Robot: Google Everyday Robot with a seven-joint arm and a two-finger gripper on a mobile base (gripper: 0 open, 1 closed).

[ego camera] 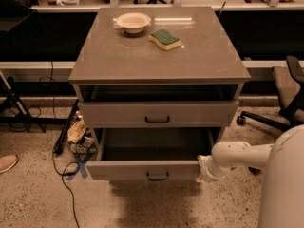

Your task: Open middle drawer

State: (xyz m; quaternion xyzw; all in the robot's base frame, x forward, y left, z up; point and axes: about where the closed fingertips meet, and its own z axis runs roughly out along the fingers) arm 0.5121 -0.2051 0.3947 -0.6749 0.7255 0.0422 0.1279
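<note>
Here the grey-taupe, flat-fronted middle drawer (123, 171) stands pulled out, its long front running leftward from the cream gripper (203, 169) at its right corner; whether that gripper clasps anything I cannot tell.

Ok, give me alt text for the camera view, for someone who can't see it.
The middle drawer of a grey cabinet stands pulled well out, with the robot's pincer at the right end of its front. A pale bowl and a green sponge sit on the cabinet top.
</note>
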